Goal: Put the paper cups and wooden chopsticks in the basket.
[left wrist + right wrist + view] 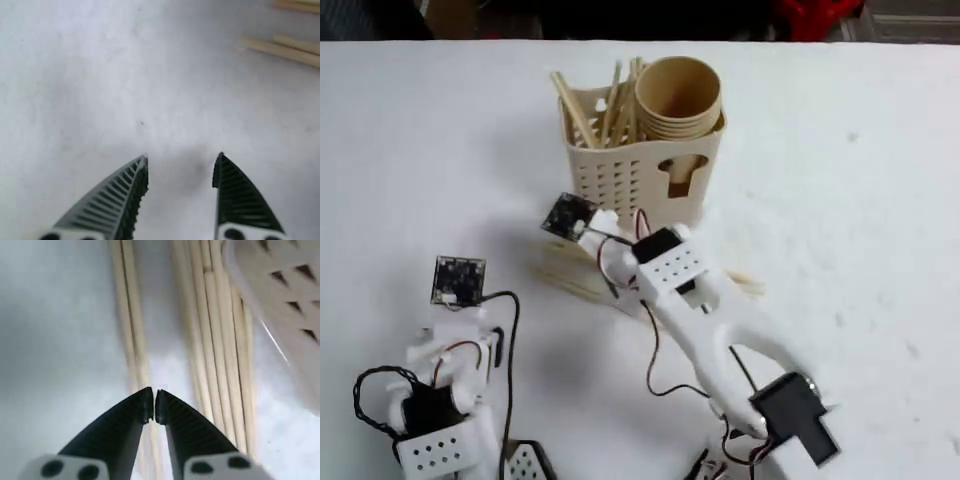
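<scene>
**A:** Where did everything stand?

**B:** The paper cups (678, 95) sat stacked inside the basket (620, 180), with the standing chopsticks (595, 105) leaning beside them. The loose chopsticks (210, 340) lay flat on the table (840, 200), side by side just in front of the basket wall.

**A:** And the arms?

**B:** The right gripper (153, 402) was down over those sticks, its tips pressed almost together above the outer pair (131, 340). No stick was between them. The left gripper (182, 156) hung over bare table with its fingers spread, holding nothing.

**A:** What looked likely to go wrong?

**B:** Mostly the grip. The sticks were thin, smooth and lay flush on the table, so tips that were already closed would probably ride over one rather than get under it. A stick caught off its middle would likely swing down and slip free when lifted.

**A:** Anything else?

**B:** The sticks were packed tightly, so nudging one could roll its neighbours apart or under the basket. The basket also stood very near, and a careless lift might knock it and tip the cups.
</scene>
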You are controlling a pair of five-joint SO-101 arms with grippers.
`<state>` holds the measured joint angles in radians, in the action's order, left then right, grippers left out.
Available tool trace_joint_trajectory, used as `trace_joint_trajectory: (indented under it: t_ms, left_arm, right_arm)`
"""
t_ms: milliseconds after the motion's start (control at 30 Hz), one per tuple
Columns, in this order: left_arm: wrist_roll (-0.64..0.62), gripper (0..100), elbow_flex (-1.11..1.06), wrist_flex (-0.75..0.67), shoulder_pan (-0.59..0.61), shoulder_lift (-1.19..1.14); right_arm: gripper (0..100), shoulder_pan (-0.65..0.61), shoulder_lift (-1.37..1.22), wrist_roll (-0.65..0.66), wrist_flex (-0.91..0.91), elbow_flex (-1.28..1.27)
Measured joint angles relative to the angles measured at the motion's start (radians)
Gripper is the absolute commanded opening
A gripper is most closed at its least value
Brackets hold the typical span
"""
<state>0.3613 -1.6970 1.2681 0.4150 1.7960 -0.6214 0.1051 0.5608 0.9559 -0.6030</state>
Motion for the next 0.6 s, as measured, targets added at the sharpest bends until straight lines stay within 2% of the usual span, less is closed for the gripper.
trace_joint_trajectory:
  t_ms: [200,533,600]
  left_arm:
    - [0.000,22,0.000,0.000,0.000,0.000]
    - [0.000,22,0.000,0.000,0.000,0.000]
    - [0.000,22,0.000,0.000,0.000,0.000]
  right_arm:
    - [12.5,-0.012,-0.107,0.000,-0.063,-0.002]
    - [10.4,-0.034,-0.210,0.000,-0.064,0.048]
    - [4.3,-0.032,-0.212,0.000,-0.064,0.048]
